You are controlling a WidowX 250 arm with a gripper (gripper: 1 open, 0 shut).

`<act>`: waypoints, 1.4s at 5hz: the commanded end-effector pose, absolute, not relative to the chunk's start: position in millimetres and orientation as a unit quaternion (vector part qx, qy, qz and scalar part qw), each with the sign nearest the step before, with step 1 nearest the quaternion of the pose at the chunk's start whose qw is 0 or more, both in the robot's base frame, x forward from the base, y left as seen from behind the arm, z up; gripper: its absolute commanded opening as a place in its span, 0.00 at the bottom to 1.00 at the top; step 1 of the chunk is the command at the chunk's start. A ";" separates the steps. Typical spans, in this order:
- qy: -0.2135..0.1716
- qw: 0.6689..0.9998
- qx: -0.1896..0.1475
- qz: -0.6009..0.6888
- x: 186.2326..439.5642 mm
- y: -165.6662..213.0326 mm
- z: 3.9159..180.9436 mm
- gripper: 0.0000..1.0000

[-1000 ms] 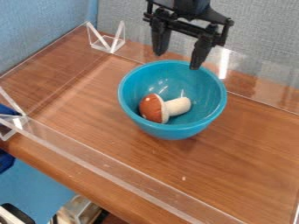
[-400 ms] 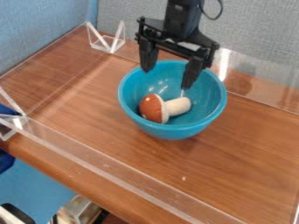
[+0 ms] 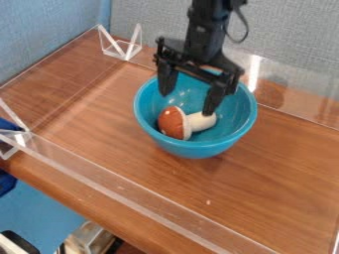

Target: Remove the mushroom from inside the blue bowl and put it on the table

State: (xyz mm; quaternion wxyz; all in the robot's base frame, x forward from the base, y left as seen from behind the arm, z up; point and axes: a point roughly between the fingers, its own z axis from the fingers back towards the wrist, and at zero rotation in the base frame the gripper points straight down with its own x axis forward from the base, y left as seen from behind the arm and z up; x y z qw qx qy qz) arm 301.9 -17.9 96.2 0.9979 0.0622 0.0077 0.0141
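Observation:
The blue bowl [image 3: 185, 142] stands in the middle of the wood-grain table [image 3: 93, 109]. Inside it the mushroom [image 3: 183, 122] lies on its side, reddish-brown cap to the left and white stem pointing right. My black gripper [image 3: 191, 97] points straight down over the bowl, open wide. One finger [image 3: 166, 81] hangs near the bowl's left inner wall and the other reaches down beside the stem on the right. The fingertips straddle the mushroom just above it, and nothing is held between them.
Low clear acrylic walls [image 3: 133, 203] edge the table on all sides, with clear triangular brackets [image 3: 122, 45] at the back left corner. A blue wall stands behind. A blue object [image 3: 8, 127] sits at the left edge outside the wall.
The gripper has come down from above the bowl's far rim into the bowl and shifted slightly left, staying open. Bowl and mushroom have not moved.

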 end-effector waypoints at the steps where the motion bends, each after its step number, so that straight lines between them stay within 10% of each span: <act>1: -0.007 0.998 0.066 0.017 305.4 -15.6 93.1 1.00; 3: 0.000 0.997 0.074 0.018 307.5 -16.3 73.2 1.00; 4: 0.002 0.997 0.076 0.019 308.6 -16.9 67.5 0.00; 7: -0.015 0.997 0.075 0.026 308.8 -18.0 84.2 0.00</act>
